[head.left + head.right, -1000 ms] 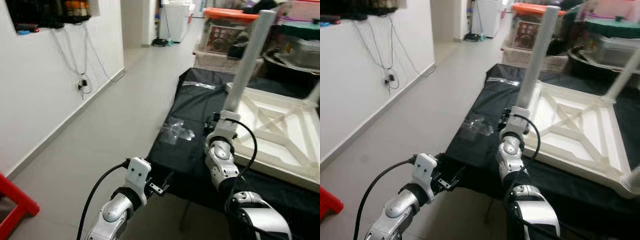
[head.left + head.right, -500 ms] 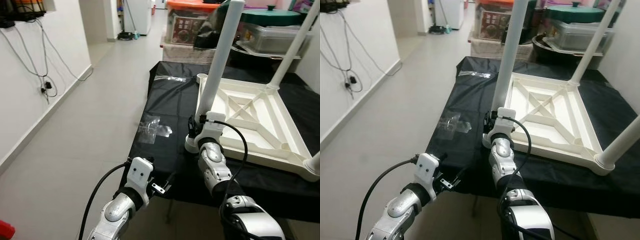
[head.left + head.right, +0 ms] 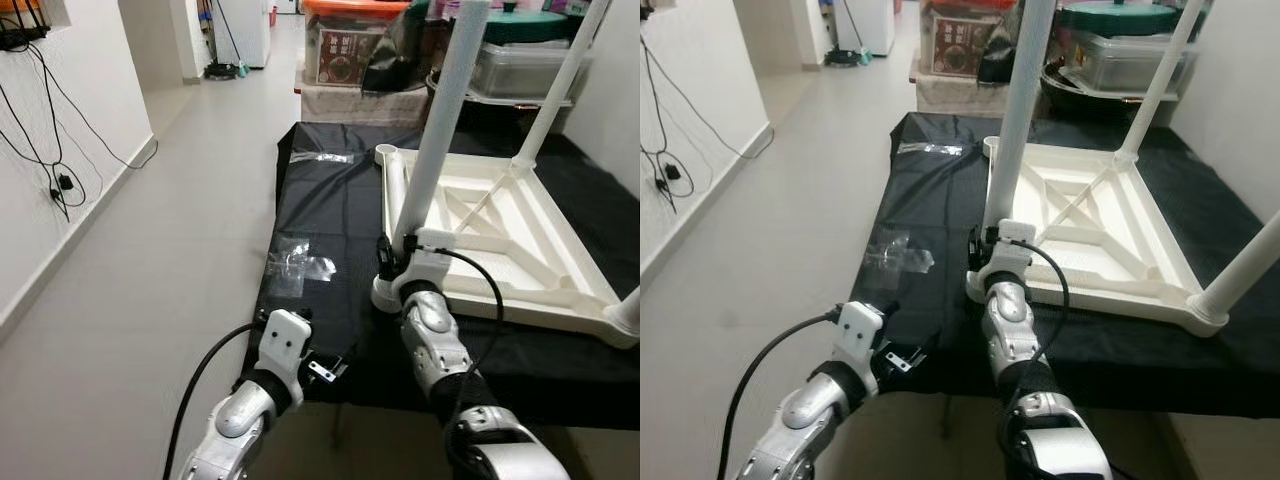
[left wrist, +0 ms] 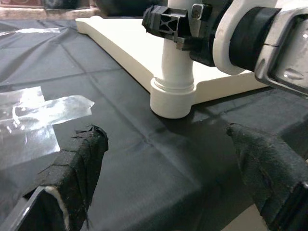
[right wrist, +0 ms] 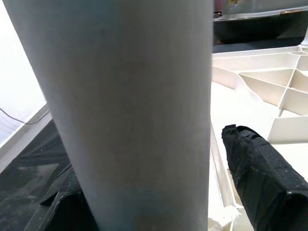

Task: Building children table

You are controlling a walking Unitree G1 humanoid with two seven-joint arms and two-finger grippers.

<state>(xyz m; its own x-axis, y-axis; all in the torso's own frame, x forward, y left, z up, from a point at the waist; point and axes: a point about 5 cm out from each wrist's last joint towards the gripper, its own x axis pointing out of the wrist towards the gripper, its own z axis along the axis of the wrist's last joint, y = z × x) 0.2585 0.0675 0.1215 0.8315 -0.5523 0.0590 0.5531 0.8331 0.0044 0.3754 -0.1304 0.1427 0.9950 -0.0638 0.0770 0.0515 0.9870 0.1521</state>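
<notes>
An upturned white children's table top (image 3: 1110,240) lies on a black cloth (image 3: 930,215) spread over a low table, its ribbed underside facing up. A white table leg (image 3: 1018,110) stands upright in the near left corner socket of the top, and two more white legs (image 3: 1160,80) rise from the far and right corners. The right hand (image 5: 159,202) is at the base of the near leg, its two black fingers (image 5: 262,168) set one on each side of the tube (the wrist view has the leg right between them), open around it just above the socket. The left hand (image 4: 168,159) hovers low at the near edge of the black cloth, released, its fingers (image 4: 79,163) spread wide apart with nothing between them, pointing toward the corner socket (image 4: 172,98). A crumpled piece of clear plastic wrap (image 3: 298,262) lies on the cloth to the left of the table top, and another strip (image 3: 322,157) lies farther back. Storage boxes (image 3: 345,45) stand beyond the table.
</notes>
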